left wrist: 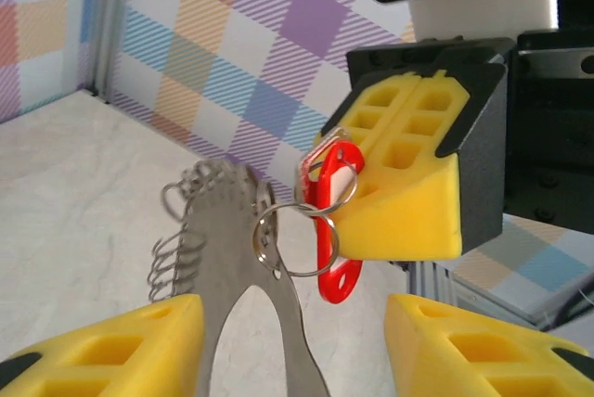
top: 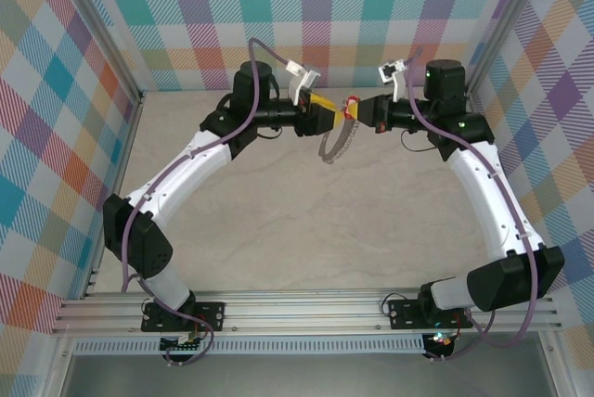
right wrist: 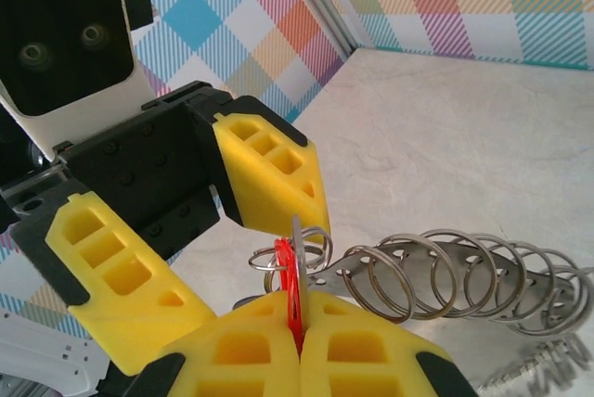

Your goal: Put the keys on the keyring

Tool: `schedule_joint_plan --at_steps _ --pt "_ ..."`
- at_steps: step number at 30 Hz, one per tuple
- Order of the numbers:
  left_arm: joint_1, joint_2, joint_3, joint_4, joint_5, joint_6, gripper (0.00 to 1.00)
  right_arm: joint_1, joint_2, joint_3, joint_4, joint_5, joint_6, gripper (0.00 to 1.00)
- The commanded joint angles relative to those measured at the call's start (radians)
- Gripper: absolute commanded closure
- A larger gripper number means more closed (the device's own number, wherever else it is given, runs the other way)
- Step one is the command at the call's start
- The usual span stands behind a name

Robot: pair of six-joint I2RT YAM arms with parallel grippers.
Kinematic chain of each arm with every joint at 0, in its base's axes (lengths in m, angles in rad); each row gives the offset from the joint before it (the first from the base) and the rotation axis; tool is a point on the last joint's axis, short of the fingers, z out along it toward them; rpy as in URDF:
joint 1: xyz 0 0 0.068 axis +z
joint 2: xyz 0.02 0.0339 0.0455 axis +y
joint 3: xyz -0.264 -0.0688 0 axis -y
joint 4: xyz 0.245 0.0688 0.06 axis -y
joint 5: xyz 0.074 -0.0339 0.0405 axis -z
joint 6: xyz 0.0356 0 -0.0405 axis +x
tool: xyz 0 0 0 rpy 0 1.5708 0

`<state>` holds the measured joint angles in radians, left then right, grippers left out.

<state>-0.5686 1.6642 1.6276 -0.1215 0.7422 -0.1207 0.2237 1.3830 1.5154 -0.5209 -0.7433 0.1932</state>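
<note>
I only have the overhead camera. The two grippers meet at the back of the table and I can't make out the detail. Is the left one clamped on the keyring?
Observer: No. The left gripper is open. Its fingers stand wide apart, with the keyring running down between them.
Operator: Then what is holding the keyring up?
Observer: The right gripper is shut on the red tag. The keyring hangs from that tag by small rings that link the two.
</note>
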Motion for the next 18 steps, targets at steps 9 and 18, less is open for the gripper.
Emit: schedule_joint_plan --at_steps 9,18 --pt "0.098 -0.167 -0.173 0.132 -0.223 -0.124 0.37 -0.003 0.123 -0.046 0.065 0.025 -0.022 1.0" --pt "0.145 -0.208 -0.243 0.146 -0.244 -0.141 0.36 -0.013 0.342 0.079 0.084 0.028 -0.039 1.0"
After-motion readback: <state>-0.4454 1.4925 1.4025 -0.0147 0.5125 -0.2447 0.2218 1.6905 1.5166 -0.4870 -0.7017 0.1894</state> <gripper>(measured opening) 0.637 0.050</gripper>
